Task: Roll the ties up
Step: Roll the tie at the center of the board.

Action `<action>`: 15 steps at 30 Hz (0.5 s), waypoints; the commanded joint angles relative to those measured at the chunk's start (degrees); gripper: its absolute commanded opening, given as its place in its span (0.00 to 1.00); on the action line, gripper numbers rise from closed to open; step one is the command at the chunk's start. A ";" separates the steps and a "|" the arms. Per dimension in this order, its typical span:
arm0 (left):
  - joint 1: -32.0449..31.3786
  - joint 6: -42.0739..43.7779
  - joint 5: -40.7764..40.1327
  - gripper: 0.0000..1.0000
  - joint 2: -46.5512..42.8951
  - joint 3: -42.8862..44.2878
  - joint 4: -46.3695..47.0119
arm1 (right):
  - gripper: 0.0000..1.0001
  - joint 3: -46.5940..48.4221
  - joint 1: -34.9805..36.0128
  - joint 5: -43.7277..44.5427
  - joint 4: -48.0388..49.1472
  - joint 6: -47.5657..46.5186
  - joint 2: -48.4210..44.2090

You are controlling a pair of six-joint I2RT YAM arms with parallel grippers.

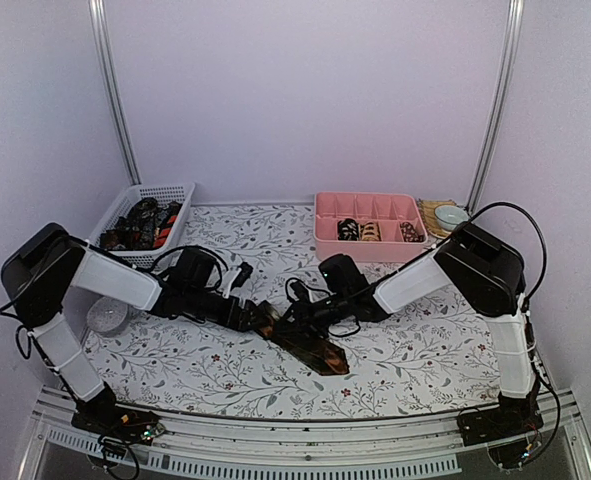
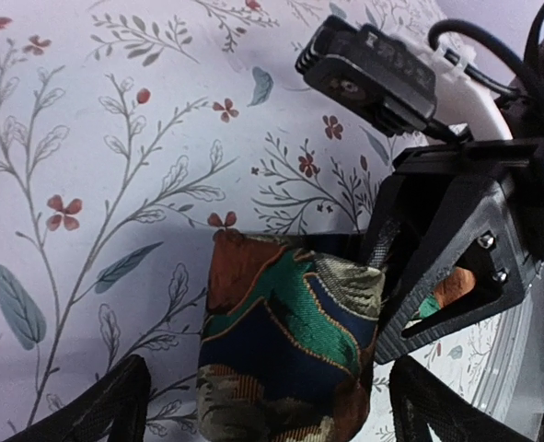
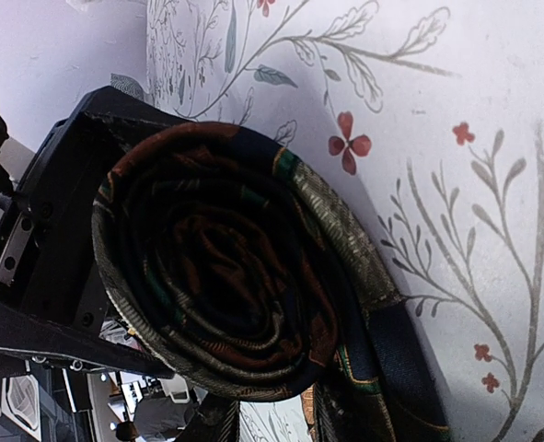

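One flowered table (image 1: 415, 350) carries everything: white basket (image 1: 165, 189) of loose ties (image 1: 143, 224) at its far left corner, pink tray (image 1: 327, 212) at the far right. Toward the near edge a dark patterned tie (image 1: 320, 352) lies part coiled; right gripper (image 1: 293, 320) clamped on the coil, left gripper (image 1: 247, 314) spread wide around it

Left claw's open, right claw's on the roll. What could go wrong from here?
1. Only the right claw pinches the coil; the left claw stands open around it, so the layers may slacken or spring loose.
2. The unrolled tail lies flat on the table; lifting the coil could drag it and unwind turns.
3. The claws sit very close; either moving might bump the other.
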 commanded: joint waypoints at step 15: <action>-0.46 7.45 10.18 0.59 5.48 -2.24 5.32 | 0.27 -1.99 -1.23 1.95 -3.79 -1.08 5.30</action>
